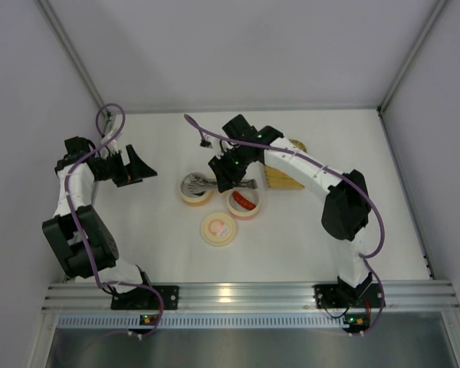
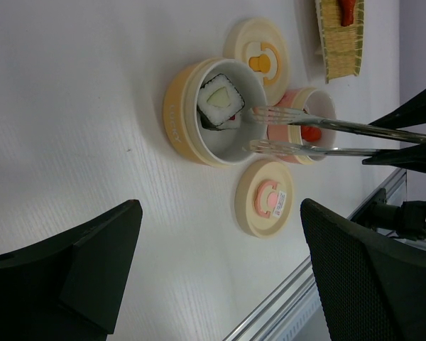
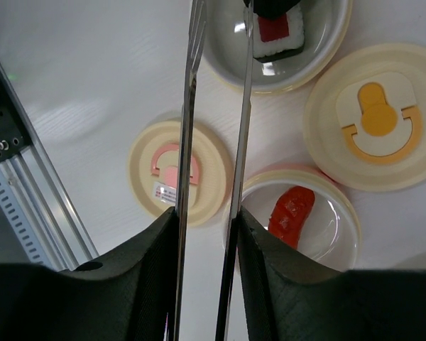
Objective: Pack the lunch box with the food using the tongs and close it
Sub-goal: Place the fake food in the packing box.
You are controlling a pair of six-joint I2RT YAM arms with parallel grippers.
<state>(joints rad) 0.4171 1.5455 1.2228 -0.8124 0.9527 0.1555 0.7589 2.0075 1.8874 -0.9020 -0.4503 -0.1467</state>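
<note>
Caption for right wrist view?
Right gripper holding tongs, tips over bowl with sushi roll; red sausage in neighbouring bowl.

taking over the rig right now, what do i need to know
Left gripper open, holding nothing.
Right gripper shut on the tongs, tips at the yellow bowl beside the sushi roll.
Done: roll in yellow bowl, red piece in pink bowl.
Left: orange-red piece on the woven tray to pack; pink-handled lid and orange-handled lid to put on.

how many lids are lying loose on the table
2. The pink-handled lid lies on the near side of the yellow bowl and pink bowl. The orange-handled lid lies beyond them, towards the woven tray. Neither covers a bowl; no others show.
</note>
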